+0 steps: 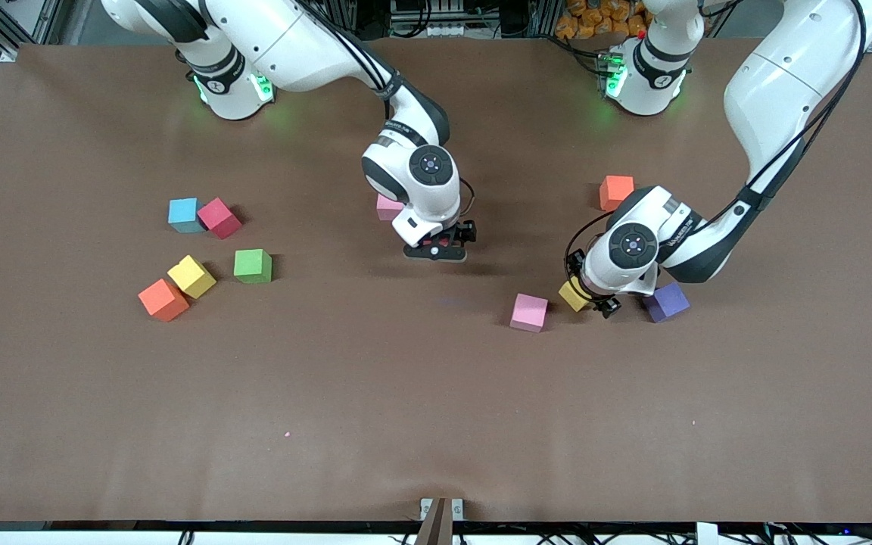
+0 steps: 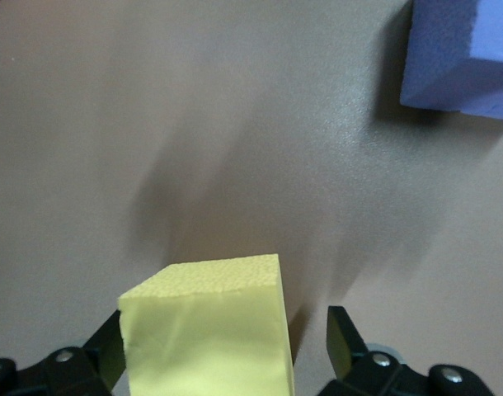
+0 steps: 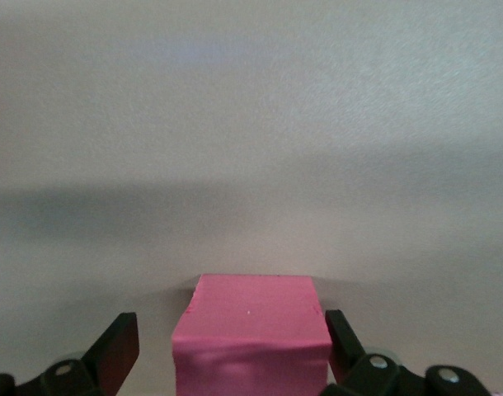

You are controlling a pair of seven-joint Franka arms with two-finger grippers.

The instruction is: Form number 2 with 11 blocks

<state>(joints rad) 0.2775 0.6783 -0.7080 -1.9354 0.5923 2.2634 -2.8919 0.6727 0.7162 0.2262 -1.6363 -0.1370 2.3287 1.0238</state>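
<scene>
My right gripper (image 1: 437, 248) is low over the table's middle, open around a crimson block (image 1: 442, 242) that rests on the table. In the right wrist view the block (image 3: 251, 330) sits between the fingers (image 3: 119, 342) with a gap on one side. My left gripper (image 1: 592, 300) is open around a yellow block (image 1: 574, 294), which shows low in the left wrist view (image 2: 206, 330) with a gap at one finger (image 2: 340, 334). No number 2 shows; the blocks lie scattered.
A pink block (image 1: 529, 312) and a purple block (image 1: 665, 301) flank the left gripper; the purple one shows in the left wrist view (image 2: 458, 58). An orange block (image 1: 616, 191) and a half-hidden pink block (image 1: 387, 207) lie farther back. Light blue (image 1: 184, 215), crimson (image 1: 219, 217), green (image 1: 253, 266), yellow (image 1: 191, 275) and orange (image 1: 163, 300) blocks cluster toward the right arm's end.
</scene>
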